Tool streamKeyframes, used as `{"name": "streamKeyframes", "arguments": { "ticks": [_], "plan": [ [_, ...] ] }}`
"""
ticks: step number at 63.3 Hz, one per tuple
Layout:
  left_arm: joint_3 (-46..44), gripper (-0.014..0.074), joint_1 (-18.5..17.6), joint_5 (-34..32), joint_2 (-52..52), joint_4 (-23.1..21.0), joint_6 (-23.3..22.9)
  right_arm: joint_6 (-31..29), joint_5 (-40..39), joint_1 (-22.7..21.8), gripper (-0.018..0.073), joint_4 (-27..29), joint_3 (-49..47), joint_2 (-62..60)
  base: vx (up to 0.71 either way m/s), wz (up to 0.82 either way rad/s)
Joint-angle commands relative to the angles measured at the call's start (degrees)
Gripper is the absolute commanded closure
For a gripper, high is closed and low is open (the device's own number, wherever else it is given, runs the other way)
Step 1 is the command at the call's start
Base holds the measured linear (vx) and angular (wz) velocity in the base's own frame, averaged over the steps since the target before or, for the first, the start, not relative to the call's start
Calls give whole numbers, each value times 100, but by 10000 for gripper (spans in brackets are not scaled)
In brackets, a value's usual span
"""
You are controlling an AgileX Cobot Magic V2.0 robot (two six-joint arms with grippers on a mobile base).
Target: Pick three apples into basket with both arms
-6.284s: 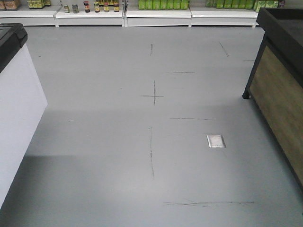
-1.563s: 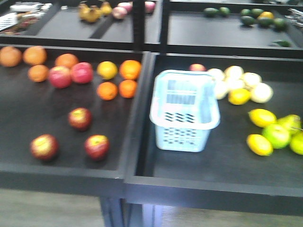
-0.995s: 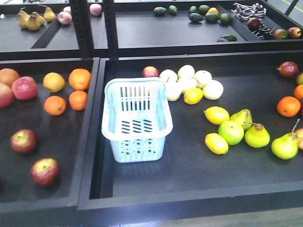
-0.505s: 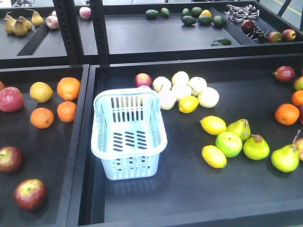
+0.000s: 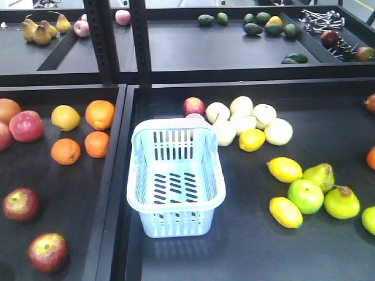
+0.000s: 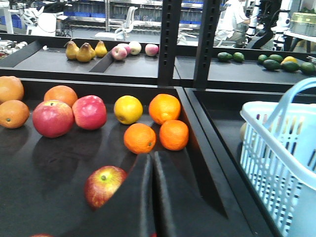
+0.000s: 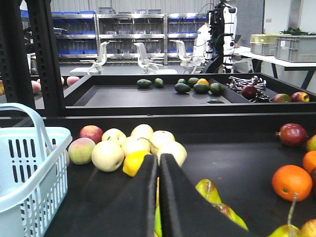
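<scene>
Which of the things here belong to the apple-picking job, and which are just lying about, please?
For the job: three dark red apples, basket.
Lying about: oranges, pinkish apples, lemons, green pears, avocados.

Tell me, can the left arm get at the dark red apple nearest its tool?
Probably yes. The apple lies just left of the left tool on the bare tray floor, with nothing between them; the oranges sit farther back. The tool looks shut, so it would need to open first.
</scene>
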Motion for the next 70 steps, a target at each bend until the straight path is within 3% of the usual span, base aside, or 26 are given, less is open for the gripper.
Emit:
{"name": "streamKeyframes", "arguments": {
  "ticks": [1, 70],
  "plan": [
    [14, 603, 15, -400, -90, -34, -35, -3, -445, -26, 566, -80, 81, -79, 7, 11],
    [14, 603, 15, -400, -90, -34, -35, -3, -440, -26, 566, -80, 81, -79, 5, 5]
  ]
}}
